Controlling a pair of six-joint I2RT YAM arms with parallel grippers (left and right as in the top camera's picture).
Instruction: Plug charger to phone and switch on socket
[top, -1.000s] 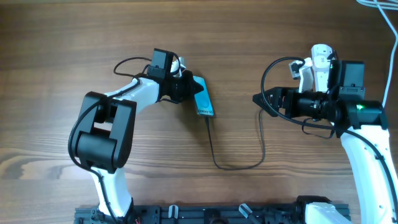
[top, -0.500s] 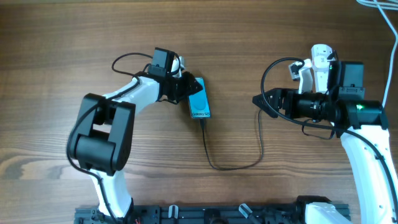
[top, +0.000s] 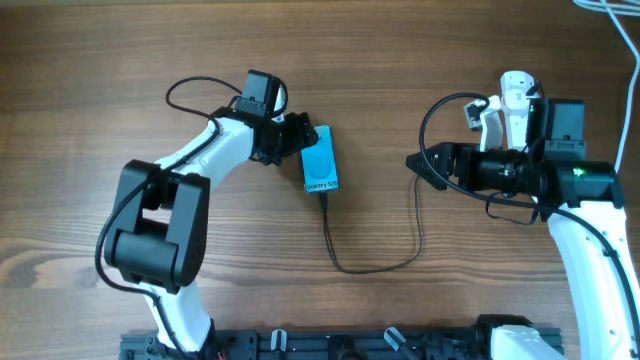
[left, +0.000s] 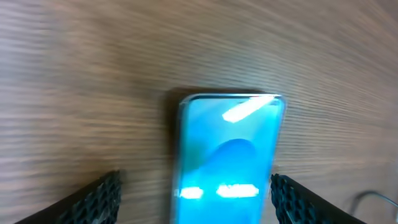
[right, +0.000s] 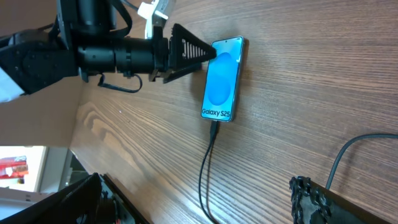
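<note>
While flat, phone (top: 320, 166) lengthwise, port-end robotward.

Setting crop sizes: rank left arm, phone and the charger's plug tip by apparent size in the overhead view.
1. left arm, though raised nearer the camera.
2. phone.
3. charger's plug tip, clearly smallest.

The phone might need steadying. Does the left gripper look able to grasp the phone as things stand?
Probably yes. The left gripper is open right beside the phone, which lies flat between its spread fingers in the wrist view, nothing intervening. The charger leaves from the near end.
</note>
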